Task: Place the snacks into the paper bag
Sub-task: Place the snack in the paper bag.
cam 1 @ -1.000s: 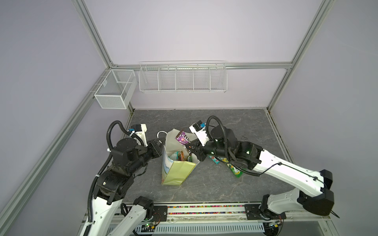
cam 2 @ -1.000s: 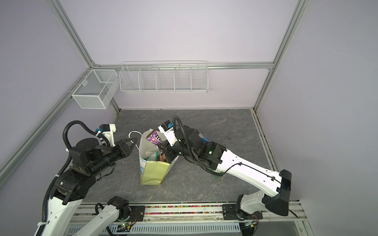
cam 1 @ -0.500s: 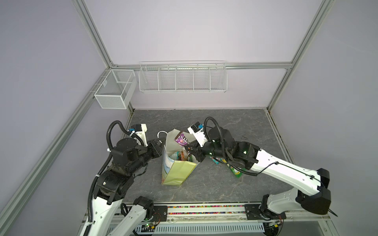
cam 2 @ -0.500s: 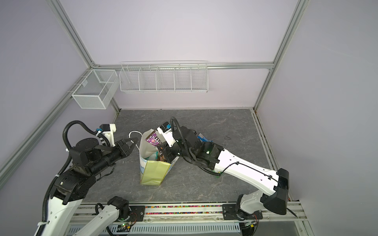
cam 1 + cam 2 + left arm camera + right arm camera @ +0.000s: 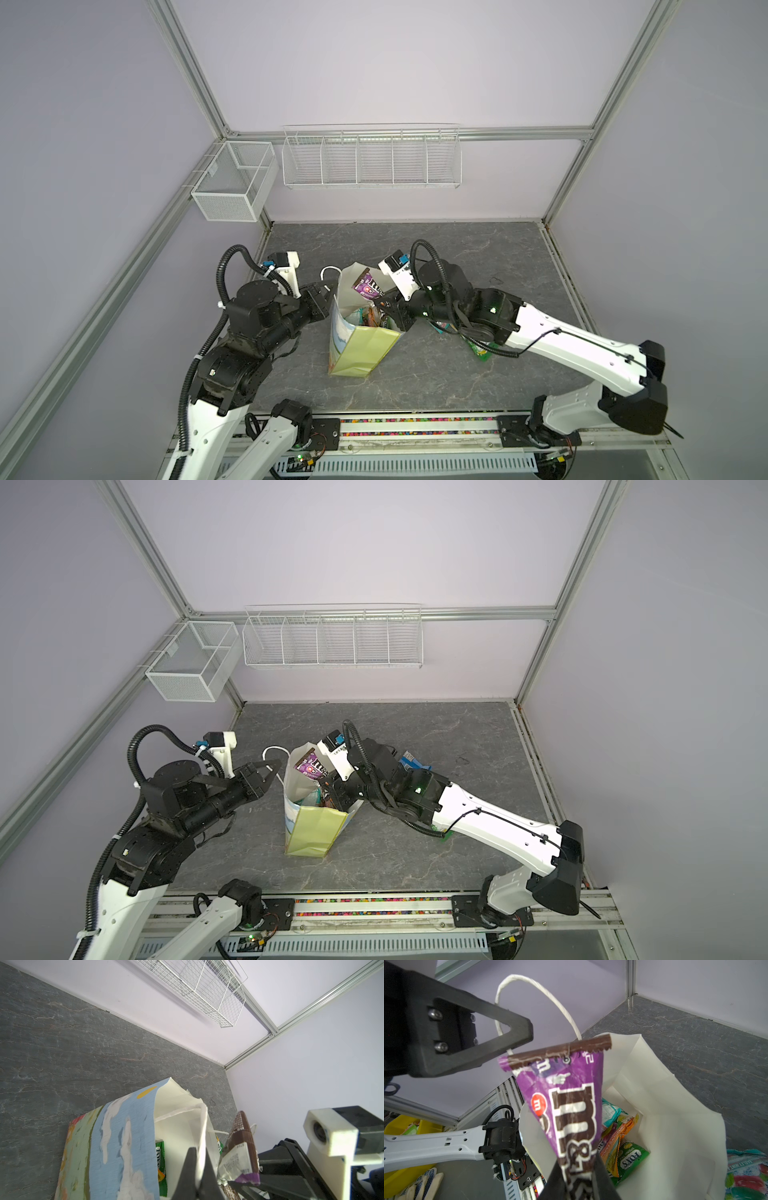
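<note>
The dark grey, stone-veined tabletop (image 5: 478, 249) carries a paper bag (image 5: 363, 351), which stands open-mouthed a little left of the middle, about halfway between the back and front edges. Loose packets lie to its right, all partly hidden: a teal mint packet (image 5: 745, 1172) just beside the bag, a green packet (image 5: 482, 353) nearer the front edge, and a blue packet (image 5: 409, 760) farther back.
</note>
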